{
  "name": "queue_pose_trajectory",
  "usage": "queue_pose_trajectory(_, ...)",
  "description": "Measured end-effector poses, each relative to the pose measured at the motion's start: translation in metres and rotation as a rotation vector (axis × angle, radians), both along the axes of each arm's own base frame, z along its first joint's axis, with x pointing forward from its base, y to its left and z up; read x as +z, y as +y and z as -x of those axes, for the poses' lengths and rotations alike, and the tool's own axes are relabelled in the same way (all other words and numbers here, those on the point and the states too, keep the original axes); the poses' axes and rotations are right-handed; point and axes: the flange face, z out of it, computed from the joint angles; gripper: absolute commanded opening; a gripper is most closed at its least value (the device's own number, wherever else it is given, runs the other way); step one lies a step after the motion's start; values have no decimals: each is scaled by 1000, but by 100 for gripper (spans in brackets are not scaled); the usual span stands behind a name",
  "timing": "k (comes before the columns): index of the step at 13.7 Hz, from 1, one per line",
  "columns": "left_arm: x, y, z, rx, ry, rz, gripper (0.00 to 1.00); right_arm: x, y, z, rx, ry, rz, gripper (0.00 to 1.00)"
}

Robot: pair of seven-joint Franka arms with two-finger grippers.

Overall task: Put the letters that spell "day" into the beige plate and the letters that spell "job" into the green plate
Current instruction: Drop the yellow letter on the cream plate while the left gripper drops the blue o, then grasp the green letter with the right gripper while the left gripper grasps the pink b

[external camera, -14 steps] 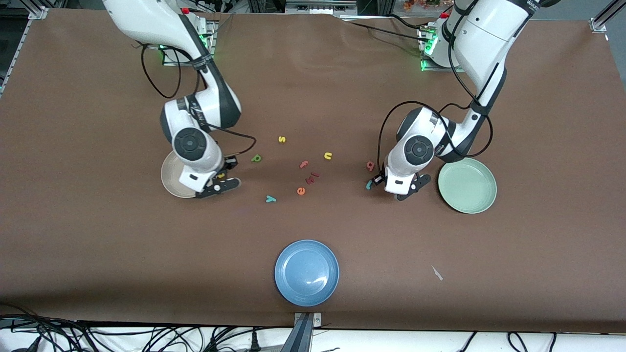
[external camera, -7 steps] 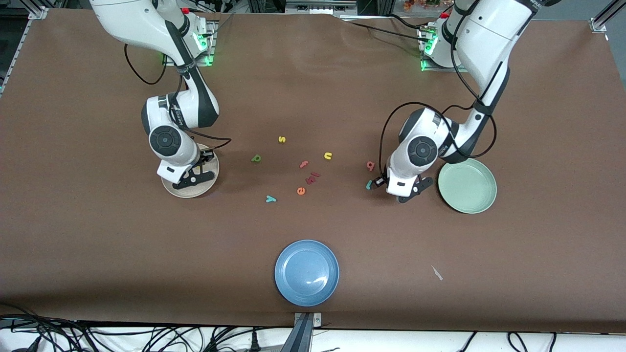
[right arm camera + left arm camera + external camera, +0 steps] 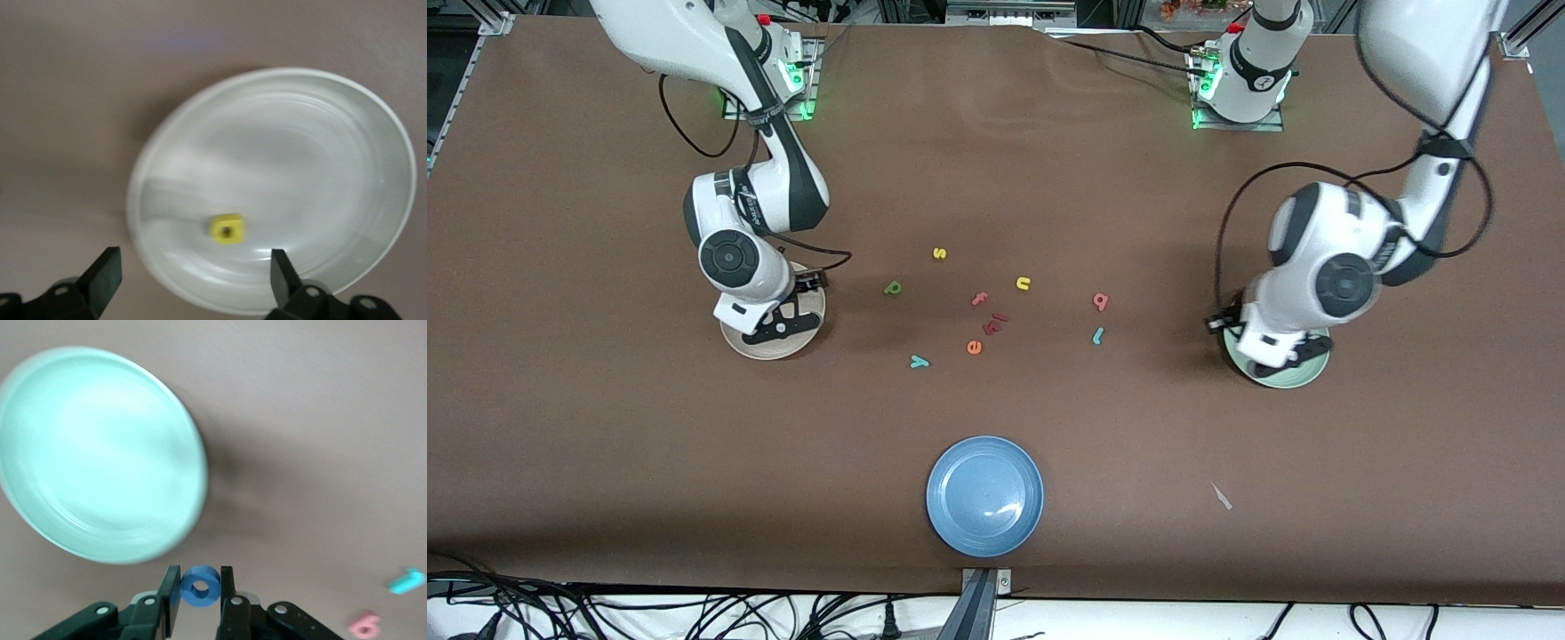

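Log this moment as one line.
left gripper: holds blue o, over green plate | right gripper: open, yellow a in beige plate

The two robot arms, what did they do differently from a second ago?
The right tool swung over the round beige plate, opened and dropped the small yellow foam letter a in it. The left tool, shut on the blue ring-shaped foam o, carried it from beside the teal j over to the pale green plate. Other letters stayed put.

Three plates are sitting on the table: one beige (image 3: 740, 343), one green (image 3: 1303, 378), one blue (image 3: 984, 496). Eleven foam letters are showing: nine lying loose on the table, one yellow (image 3: 227, 229) in the beige plate, one blue ring (image 3: 200, 587) in an end effector.
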Motion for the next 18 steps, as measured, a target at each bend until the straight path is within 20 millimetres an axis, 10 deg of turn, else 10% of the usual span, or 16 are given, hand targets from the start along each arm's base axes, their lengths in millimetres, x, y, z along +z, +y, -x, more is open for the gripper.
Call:
queue_pose_trajectory(4, -37, 99, -8, -98, 1, -67, 0, 16, 73, 10, -229, -53, -51, 96)
queue_pose_trajectory(7, -71, 135, -10, -115, -19, -48, 10, 0, 100, 19, -436, -101, -28, 88)
queue_pose_trajectory(8, -78, 139, -11, -116, -27, -41, 40, -8, 107, 22, -499, -110, -15, 87)
queue_pose_trajectory(9, -81, 139, -12, -118, -32, -38, 99, -16, 117, 27, -549, -118, -5, 82)
queue_pose_trajectory(14, -67, 118, -20, -147, -50, -24, 100, -49, 136, 41, -651, -135, 30, 65)
queue_pose_trajectory(16, -41, 75, -21, -154, -41, -6, 100, -53, 134, 41, -656, -132, 37, 63)
queue_pose_trajectory(18, -12, 11, -15, -155, -50, 13, 100, -56, 133, 42, -656, -129, 43, 40)
